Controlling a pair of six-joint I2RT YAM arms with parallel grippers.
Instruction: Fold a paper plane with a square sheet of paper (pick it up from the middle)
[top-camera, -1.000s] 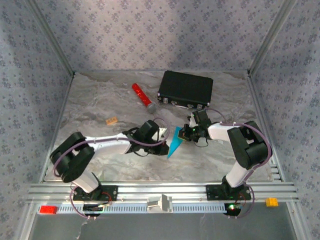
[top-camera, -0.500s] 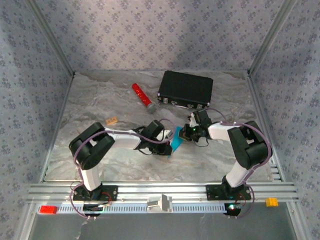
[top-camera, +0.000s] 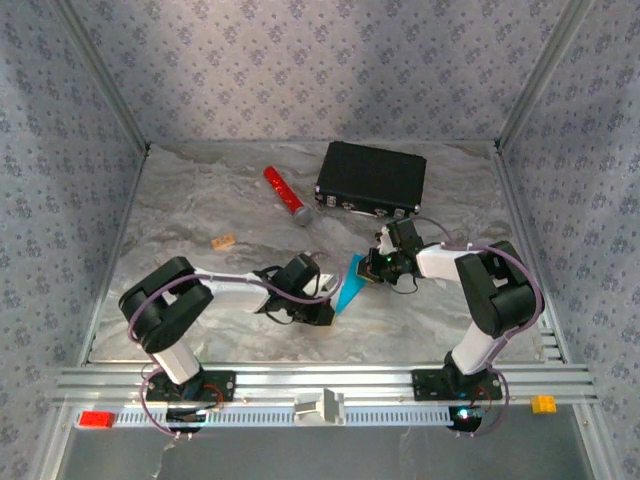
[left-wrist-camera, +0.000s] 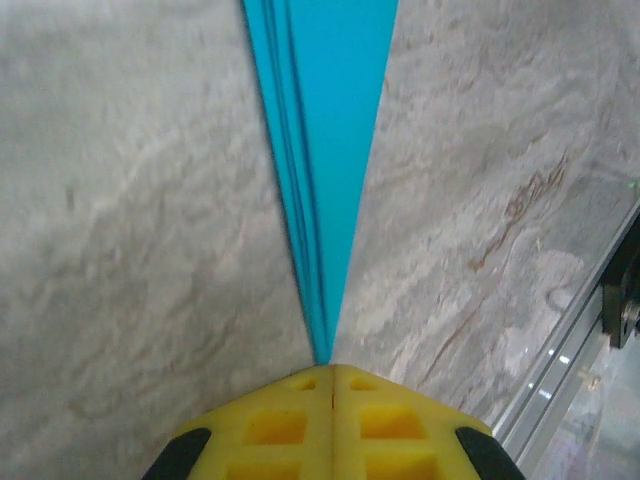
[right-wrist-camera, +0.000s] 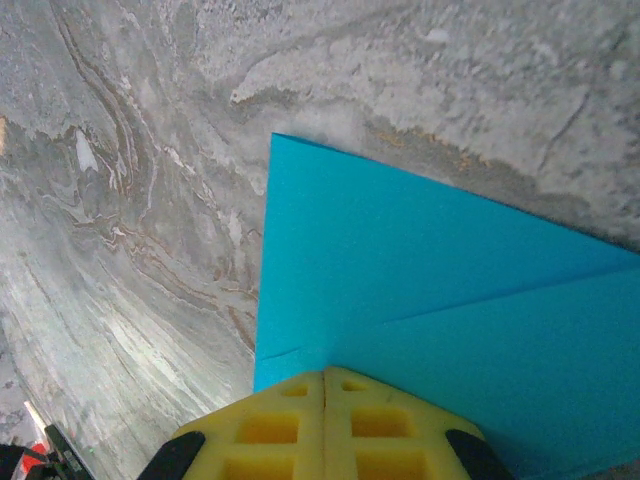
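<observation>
Since the L arm was drawn nearer, the folded cyan paper (top-camera: 345, 291), mid-table, has the closed left gripper at its near tip & is pressed down at its far end by the closed right gripper (right-wrist-camera: 324, 372); crease prob. being sharpened.

I can't read any text, label, brand mark or number from here. Nothing is legible on the black case (top-camera: 371, 177), the red cylinder (top-camera: 283, 193) or the folded cyan paper (left-wrist-camera: 335, 150).
</observation>
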